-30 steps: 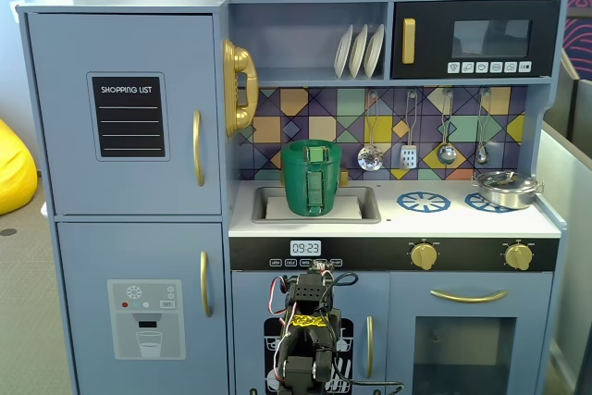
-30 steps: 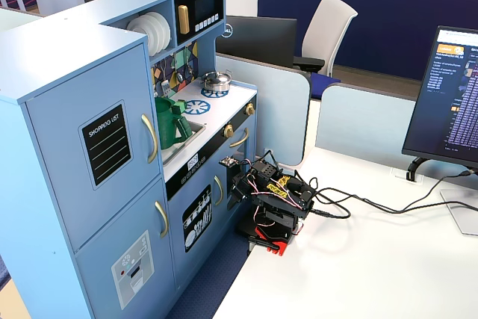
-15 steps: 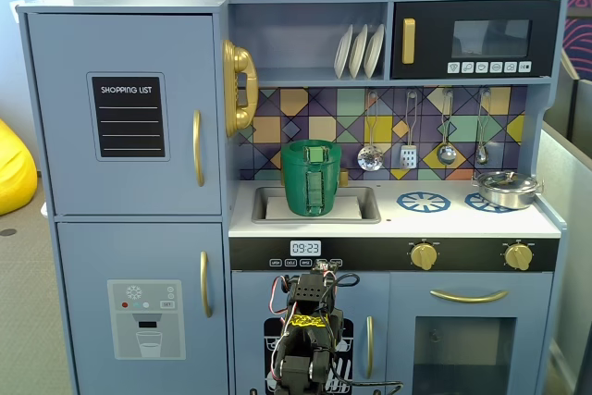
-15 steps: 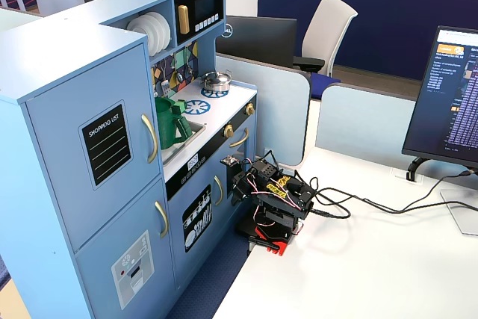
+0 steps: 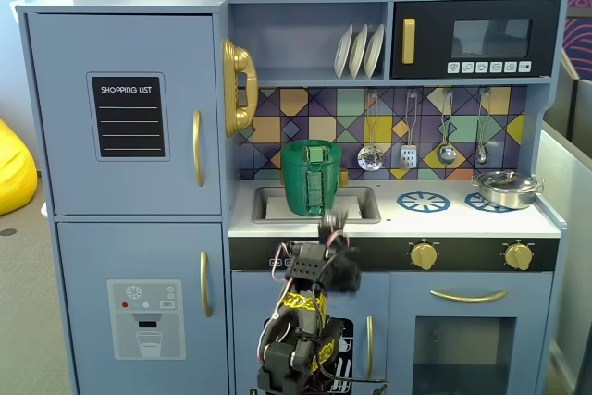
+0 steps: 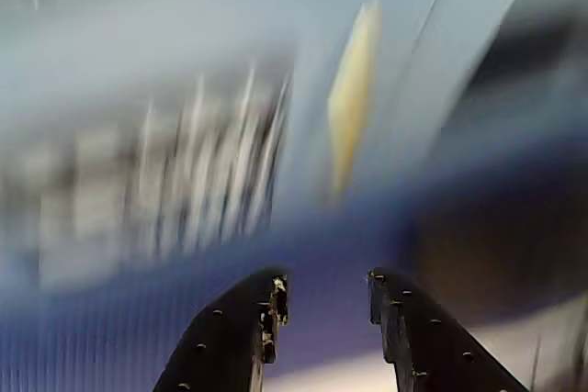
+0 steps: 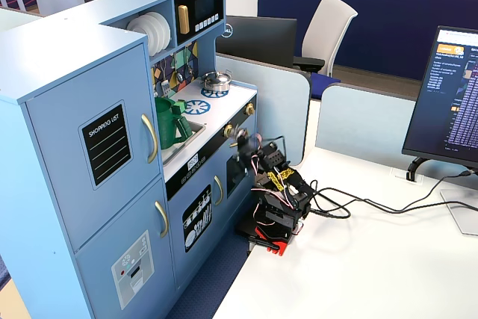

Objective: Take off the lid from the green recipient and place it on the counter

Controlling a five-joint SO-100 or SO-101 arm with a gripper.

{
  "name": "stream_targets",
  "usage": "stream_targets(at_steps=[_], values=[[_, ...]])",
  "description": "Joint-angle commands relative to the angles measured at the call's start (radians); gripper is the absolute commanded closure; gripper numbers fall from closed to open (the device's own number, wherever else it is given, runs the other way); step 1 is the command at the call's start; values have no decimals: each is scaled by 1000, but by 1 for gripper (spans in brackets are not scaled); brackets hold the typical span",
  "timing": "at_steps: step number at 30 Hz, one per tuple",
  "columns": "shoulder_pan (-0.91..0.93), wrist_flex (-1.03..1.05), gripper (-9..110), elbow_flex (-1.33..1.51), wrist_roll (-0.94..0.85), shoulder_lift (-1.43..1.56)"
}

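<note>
— At the left end of the counter [image 5: 462,219], what stands there?
— The green recipient [image 5: 312,178], upright in the grey sink [image 5: 356,208], its light-green strap handle facing the camera in a fixed view. The lid [image 5: 312,144] appears to sit on its top, though I cannot tell for sure.
— And below it?
— The gripper [image 5: 331,225] points down towards the lower cabinet doors, just under the pot, touching nothing. In the blurred wrist view the two black fingers [image 6: 241,337] stand parted with only empty space between them.
— Further right?
— A blue burner print [image 5: 423,201], then the silver pan [image 5: 506,189] on the far burner.
</note>
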Motion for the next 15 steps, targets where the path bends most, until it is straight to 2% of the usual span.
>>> stream_targets(at_steps=[1,6,12,15], values=[[-5,-181,101,-189,44,-6],[-49,-403,96,-245,34,-49],[-72,-495,87,-341,-5,-156],[-103,-612,80,-354,37,-195]])
